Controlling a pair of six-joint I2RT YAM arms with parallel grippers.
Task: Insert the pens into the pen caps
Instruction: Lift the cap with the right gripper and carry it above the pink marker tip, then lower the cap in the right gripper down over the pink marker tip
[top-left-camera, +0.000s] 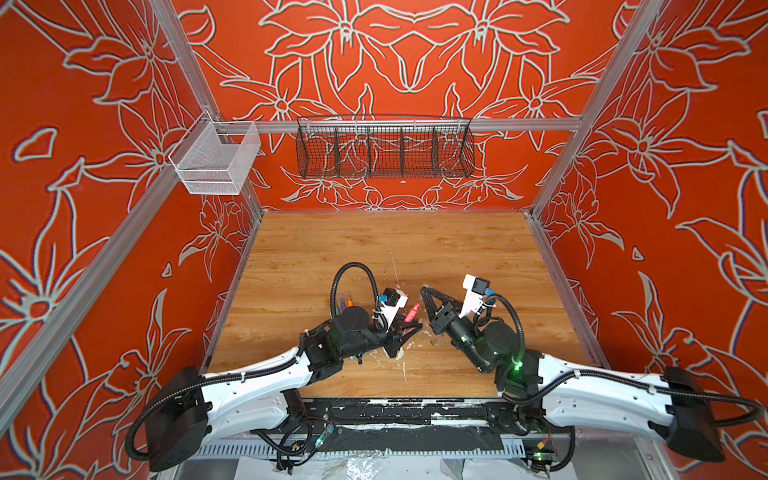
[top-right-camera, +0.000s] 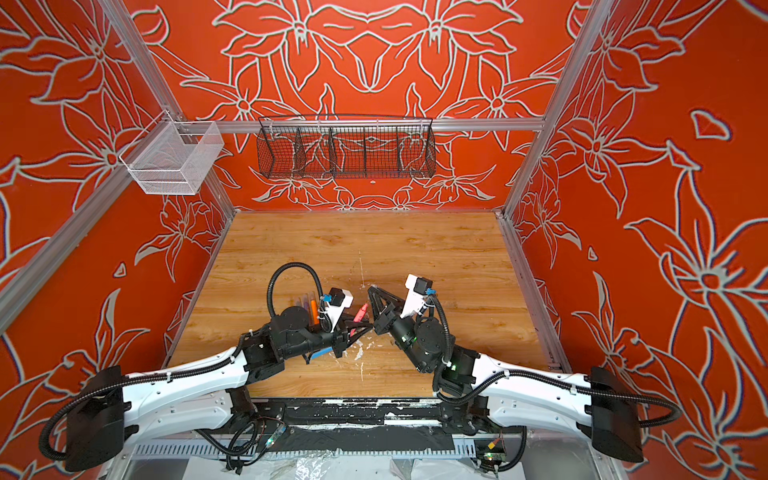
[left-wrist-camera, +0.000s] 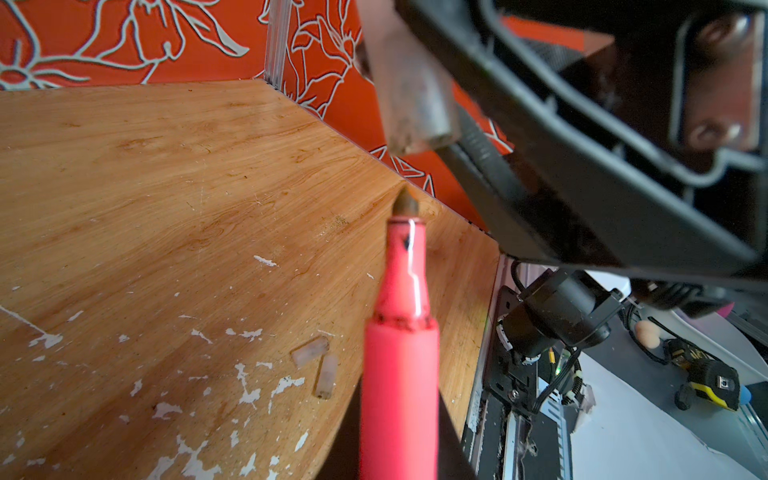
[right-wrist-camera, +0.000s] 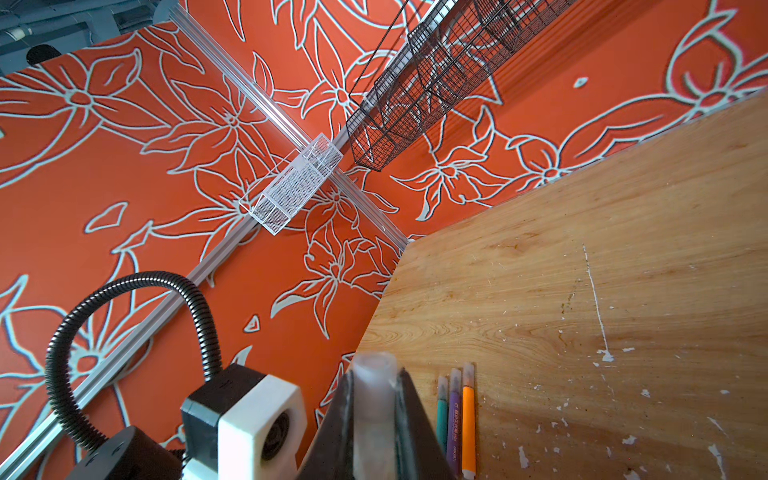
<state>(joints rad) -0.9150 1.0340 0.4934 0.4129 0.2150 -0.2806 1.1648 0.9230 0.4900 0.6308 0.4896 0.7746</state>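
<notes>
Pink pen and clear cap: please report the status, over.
Left gripper shut on pink plastic marker pen, tip bare. Right gripper shut on translucent greyish plastic cap. Pen and cap apart, nothing between them.

In both top views we look steeply down on the wooden table (top-left-camera: 415, 249) from high over its near edge, facing its far edge. Our wrist cameras hang close over its middle: left faces its right side, right its far left corner. All share that middle.

Dark lettering is printed along the barrel of the slim purple plastic marker pen (right-wrist-camera: 454, 419) in the right wrist view, but it is too blurred to be read. No other writing can be made out.
</notes>
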